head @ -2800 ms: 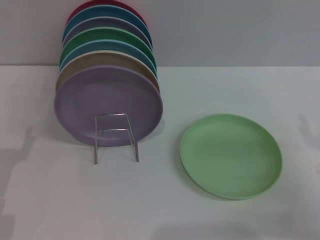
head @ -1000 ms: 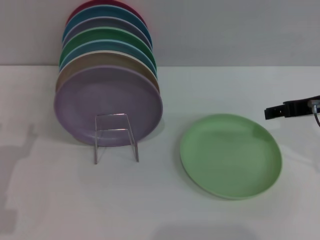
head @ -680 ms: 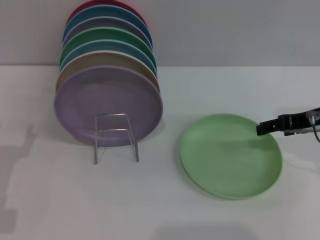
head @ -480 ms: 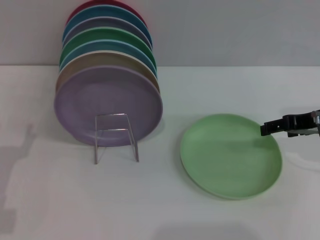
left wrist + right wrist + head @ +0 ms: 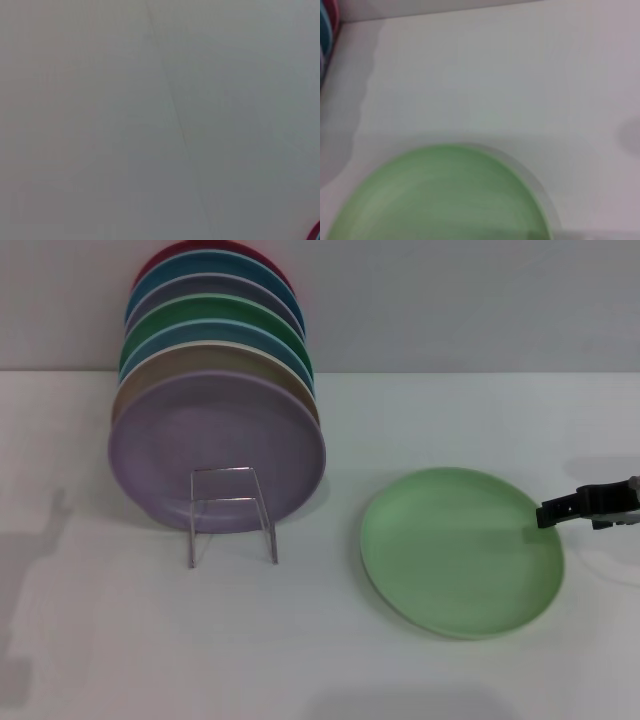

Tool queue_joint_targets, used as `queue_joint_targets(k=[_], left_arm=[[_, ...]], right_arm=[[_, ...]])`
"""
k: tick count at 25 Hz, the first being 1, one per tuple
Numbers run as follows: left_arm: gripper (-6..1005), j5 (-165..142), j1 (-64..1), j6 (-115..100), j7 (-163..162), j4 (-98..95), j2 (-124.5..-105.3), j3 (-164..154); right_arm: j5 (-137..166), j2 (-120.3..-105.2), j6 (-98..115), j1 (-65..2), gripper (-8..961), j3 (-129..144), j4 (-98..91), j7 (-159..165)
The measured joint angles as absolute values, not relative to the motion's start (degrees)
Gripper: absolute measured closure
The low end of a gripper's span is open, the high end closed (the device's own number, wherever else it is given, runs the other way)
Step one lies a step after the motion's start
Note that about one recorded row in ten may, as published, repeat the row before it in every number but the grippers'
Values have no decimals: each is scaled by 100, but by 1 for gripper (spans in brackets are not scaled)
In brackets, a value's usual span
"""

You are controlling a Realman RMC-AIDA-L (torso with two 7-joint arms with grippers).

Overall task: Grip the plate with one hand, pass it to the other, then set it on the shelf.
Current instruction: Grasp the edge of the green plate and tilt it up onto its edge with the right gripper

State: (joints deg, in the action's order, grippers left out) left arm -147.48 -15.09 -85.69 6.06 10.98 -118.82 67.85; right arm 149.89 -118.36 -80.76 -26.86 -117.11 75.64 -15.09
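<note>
Head view, left to right: seven coloured plates [image 5: 215, 390] stand on edge in the shelf [image 5: 232, 512], upper left of the frame, a lavender plate [image 5: 216, 450] at the front and the wire loop empty before it. Right of centre, the plate [image 5: 462, 550] lies flat on the white surface [image 5: 320, 640], well apart from the rack. At the far right edge your right tool [image 5: 558, 510] sits just beside the plate's right rim; whether its fingers are spread or pressed together you cannot tell from here. The left tool is nowhere in view; its wrist camera shows only blank grey with a sliver of red in the lower right corner.

Judge the plate as light, stiff and matte, likely plastic, so not very fragile but apt to slide when nudged. Lying flat, it offers you only the shallow rim; take it at the right edge nearest the tool, one finger under the lip.

The right wrist view shows the plate [image 5: 445, 195] low in the frame, with bare surface beyond. Plain grey wall backs the surface, and open room lies between plate and rack for the handover.
</note>
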Motion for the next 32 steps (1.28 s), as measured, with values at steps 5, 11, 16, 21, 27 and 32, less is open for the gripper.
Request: queue_joint_targets(k=[5,11,16,21,27,32], left_arm=[[139,-14749,-1502,-8569,606,1108,-11882,6785],[139,-14748,-1478,-8569,606,1114,-11890,6758],[139,-14748,-1466,-8569,606,1107,-11892,6756],[139,-14748,-1467,-8569,606,1100,-11888,6759],[140,-14748,-1482,-8569,603,1070,-11879,6747],[140,-14748,-1491,-8569,610,1071,-11875,6734]], right_arm=[[15008,-11841,-8064,-2707,169,-11686,7552,-1511],[15027,-11851,-7991,-2727,168,-11685,7459,-1519],[15057,-11855,-7964,-2783,168,-11678,7329,-1518],[15127,-11867,-7936,-2806,168,-11678,7314,-1503],[15283,-11871,-7843,-2852,168,-11672,7209,-1461],[15311,-11874,-7785,-2933,168,-11592,7095,-1451]])
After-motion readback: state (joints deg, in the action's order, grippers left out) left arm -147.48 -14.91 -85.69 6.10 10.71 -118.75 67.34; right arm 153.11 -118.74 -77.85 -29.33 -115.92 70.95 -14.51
